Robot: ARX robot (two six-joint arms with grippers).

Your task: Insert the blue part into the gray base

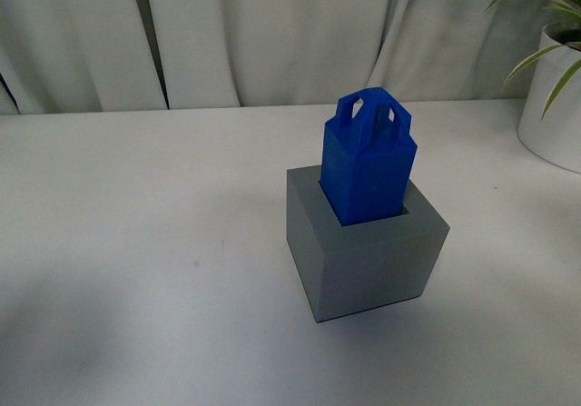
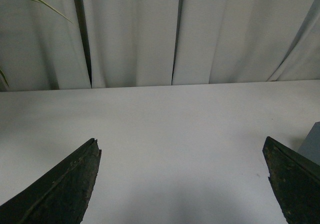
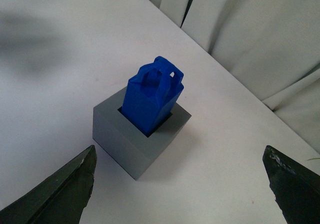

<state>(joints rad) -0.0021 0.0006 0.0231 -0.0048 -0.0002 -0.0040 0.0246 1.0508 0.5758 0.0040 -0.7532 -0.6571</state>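
The blue part (image 1: 368, 165) stands in the gray base (image 1: 372, 261) recess, handle up. The right gripper (image 3: 179, 154) facing the base and the left gripper (image 2: 180, 141) beside it are both spread, empty. Any final seating should press straight down (no sideways nudge).

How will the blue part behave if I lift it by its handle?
Likely rigid: the blue part looks like hard moulded plastic. It probably lifts free easily, since a gap shows beside it in the gray base recess. Its smooth faces may slip.
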